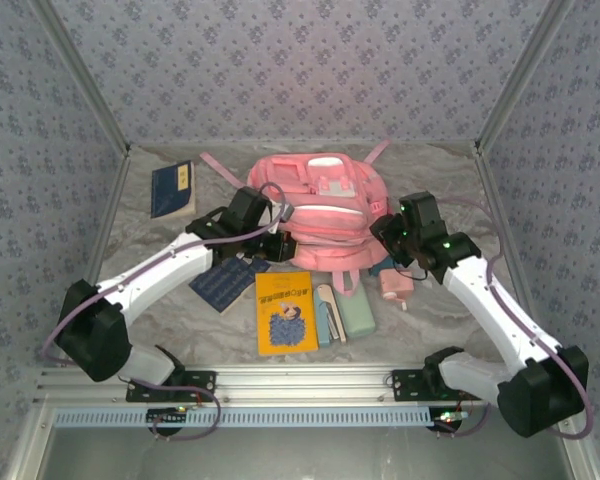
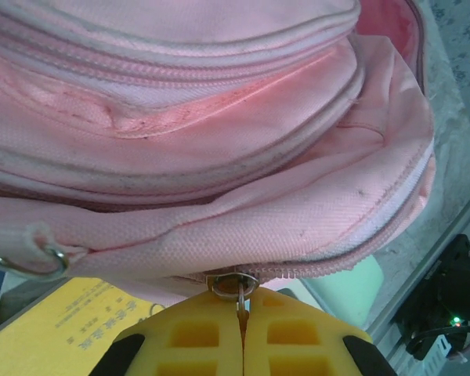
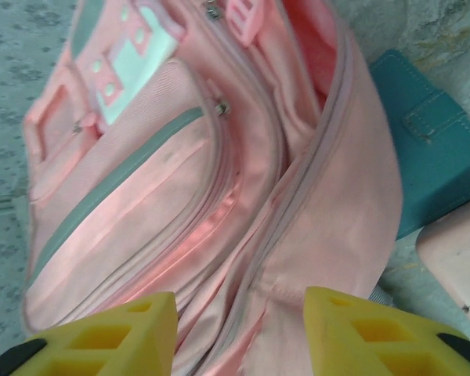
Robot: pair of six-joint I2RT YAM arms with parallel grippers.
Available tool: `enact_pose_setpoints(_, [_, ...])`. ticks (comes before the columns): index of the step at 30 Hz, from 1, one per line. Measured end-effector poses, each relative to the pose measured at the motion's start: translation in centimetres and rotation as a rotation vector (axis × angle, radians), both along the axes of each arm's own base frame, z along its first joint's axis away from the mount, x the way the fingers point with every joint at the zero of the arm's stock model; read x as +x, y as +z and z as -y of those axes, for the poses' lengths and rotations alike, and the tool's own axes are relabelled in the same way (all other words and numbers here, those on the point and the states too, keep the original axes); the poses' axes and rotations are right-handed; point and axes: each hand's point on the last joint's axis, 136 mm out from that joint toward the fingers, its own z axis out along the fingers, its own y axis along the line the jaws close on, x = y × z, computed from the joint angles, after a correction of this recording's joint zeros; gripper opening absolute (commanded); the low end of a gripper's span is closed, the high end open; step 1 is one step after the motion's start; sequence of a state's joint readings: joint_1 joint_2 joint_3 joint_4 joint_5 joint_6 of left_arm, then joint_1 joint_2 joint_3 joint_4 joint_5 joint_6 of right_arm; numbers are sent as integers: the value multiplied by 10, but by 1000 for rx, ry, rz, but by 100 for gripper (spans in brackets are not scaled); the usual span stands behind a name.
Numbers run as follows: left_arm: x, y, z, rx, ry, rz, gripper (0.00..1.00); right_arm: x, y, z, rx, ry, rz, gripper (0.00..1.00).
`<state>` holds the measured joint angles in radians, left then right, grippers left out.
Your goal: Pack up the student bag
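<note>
We see large soft pink fabric backpack, zippered pockets, white patches. Left gripper clamps its metal zipper pull; right gripper jaws apart, holding nothing.

Matt woven cloth student bag

Top external: high above and behind the arm bases, looking down and forward over the whole table.
Left wrist: very near, facing the near lower edge of the student bag.
Right wrist: near, looking along the bag's right side.
Shared: the bag appears in all three views.
</note>
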<state>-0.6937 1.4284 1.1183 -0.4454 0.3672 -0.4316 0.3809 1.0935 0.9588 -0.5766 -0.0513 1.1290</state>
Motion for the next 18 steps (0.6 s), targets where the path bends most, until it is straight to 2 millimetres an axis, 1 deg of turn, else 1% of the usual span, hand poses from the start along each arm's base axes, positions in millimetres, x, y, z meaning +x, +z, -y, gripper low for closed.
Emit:
enact_pose_setpoints(3, [-7,6,11,-11,-31,9,0,-8,15,-16,28,42,25,55])
enact_pose_setpoints(5, [-12,8,19,-14,-51,10,0,-15,19,-32,51,80,22,56])
enact_pose_setpoints(8, [-16,6,27,-12,-74,6,0,-26,16,-54,78,128,-6,57])
enact_pose_setpoints(12, [-20,6,37,-13,-92,0,0,-30,8,-79,99,170,-48,57])
enact_pose_setpoints(15, [-24,7,43,-16,-110,4,0,-29,3,-91,111,184,-68,57])
enact_pose_setpoints(18, [-29,4,48,-12,-121,-3,0,-25,-2,-98,120,181,-80,53])
